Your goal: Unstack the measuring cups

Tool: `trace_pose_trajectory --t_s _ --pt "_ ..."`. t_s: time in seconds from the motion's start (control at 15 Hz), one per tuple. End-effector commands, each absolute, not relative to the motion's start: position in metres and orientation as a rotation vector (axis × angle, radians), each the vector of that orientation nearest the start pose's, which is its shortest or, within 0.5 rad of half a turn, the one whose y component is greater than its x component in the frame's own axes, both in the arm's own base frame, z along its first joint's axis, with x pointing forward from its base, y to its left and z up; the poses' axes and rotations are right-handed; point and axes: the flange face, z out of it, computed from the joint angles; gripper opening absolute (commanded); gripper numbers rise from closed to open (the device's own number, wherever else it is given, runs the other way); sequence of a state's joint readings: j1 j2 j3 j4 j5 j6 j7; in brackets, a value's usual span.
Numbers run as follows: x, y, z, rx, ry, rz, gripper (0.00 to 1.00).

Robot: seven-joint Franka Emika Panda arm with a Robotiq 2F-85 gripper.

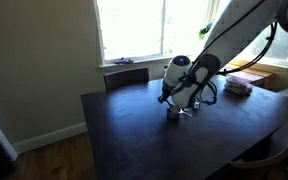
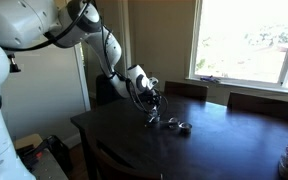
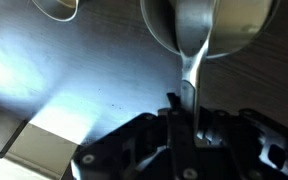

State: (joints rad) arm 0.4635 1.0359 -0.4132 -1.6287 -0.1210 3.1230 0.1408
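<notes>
1. Silvery measuring cups sat as a small cluster near the middle of the dark table, well apart from its edges. Both exterior views showed them right under the arm.
2. Wrist view: gripper jaws were pinched narrow on the thin handle of one cup. A second cup lay apart from it, at the top-left of that view.
3. Risk 1: the handle looked flat + slick and the grip seemed to be on its end only. The bowl's weight hung out front, so the cup could prob. pivot or slide out w/ a quick lift.
4. Risk 2: couldn't tell if another cup was nested under the held one. If one was wedged in, both might come up together, & the lower one could drop, clatter or roll across the table.
5. Risk 3: the second cup was near. A sideways carry at low height could clip it & shove it off its spot.
6. Risk 4: the fingertips looked well above the tabletop in an exterior view. A long downward push could scrape the wood or lever the cup over.
</notes>
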Motion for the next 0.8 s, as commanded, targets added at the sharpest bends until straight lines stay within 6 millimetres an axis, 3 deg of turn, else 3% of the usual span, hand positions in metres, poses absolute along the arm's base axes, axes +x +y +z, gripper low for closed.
trace_pose_trajectory --t_s 0.0,0.73 --pt "0.671 0.104 0.126 -3.233 -0.538 -0.932 0.05" --pt "0.631 0.117 0.183 -3.143 -0.631 -1.085 0.04"
